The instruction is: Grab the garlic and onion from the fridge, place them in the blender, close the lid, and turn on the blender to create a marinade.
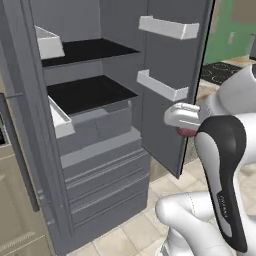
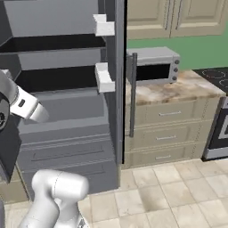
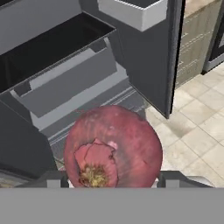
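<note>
The fridge [image 1: 100, 165] stands open, its two doors swung wide to left and right. Inside, two dark shelves [image 1: 87, 92] sit one above the other, and both look bare in the left base view. Below them come grey drawers [image 1: 107, 175], all pushed in, so what they hold cannot be seen. White door bins [image 1: 162, 85] hang on the right door, one high and one lower; what shows of their insides looks bare. Two more bins [image 1: 57, 120] sit on the left door, and nothing shows in them. A long dark bar handle [image 2: 132, 95] runs down the outer face of the right door in the right base view.

To the right of the fridge, a counter [image 2: 178, 89] carries a microwave [image 2: 153, 66] against the green wall, with cream drawers [image 2: 169, 129] under it. A dark stove [image 2: 218, 116] stands at the far right.

The arm reaches forward in front of the fridge, near the right door. The gripper [image 3: 111, 179] has its two fingers set apart on either side of a red onion [image 3: 113, 146], pressing against it and holding it up off the tiled floor [image 3: 197, 131]. The onion is outside the fridge, in front of the drawers, its root end turned toward the hand camera. In the left base view a small red patch of it [image 1: 186, 132] peeps out under the hand.
</note>
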### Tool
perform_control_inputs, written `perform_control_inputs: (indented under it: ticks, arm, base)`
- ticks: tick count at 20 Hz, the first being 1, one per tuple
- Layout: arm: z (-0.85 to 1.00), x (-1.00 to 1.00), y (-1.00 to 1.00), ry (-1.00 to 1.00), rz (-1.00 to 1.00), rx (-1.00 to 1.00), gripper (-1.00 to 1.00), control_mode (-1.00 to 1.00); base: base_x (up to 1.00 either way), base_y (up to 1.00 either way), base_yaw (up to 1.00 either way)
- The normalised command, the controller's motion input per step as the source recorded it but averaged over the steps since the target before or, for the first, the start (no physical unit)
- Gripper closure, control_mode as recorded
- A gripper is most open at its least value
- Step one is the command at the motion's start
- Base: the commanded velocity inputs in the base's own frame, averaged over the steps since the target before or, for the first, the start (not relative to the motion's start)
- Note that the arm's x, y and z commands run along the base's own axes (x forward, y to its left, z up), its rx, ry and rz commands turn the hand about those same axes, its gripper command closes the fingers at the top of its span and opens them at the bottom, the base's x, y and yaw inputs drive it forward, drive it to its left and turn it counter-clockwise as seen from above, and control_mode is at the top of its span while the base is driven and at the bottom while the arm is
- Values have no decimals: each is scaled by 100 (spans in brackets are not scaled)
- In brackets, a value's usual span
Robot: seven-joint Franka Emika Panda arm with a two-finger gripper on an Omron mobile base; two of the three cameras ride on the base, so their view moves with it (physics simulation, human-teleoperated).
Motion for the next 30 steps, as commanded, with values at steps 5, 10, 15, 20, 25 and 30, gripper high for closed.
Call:
perform_control_inputs:
  ticks: [5, 10, 15, 20, 25, 30]
  arm:
    - [0, 0, 0, 0, 0, 0, 100, 100]
    - [0, 0, 0, 0, 0, 0, 100, 100]
    - [0, 0, 0, 0, 0, 0, 100, 100]
    - [0, 0, 0, 0, 0, 0, 100, 100]
    - [0, 0, 0, 0, 0, 0, 100, 100]
    - [0, 0, 0, 0, 0, 0, 100, 100]
  base:
    - [-93, -16, -62]
    - [-30, -59, -61]
    - [55, -88, -39]
    - [100, -56, -20]
    - [100, -40, -11]
    - [100, -26, -8]
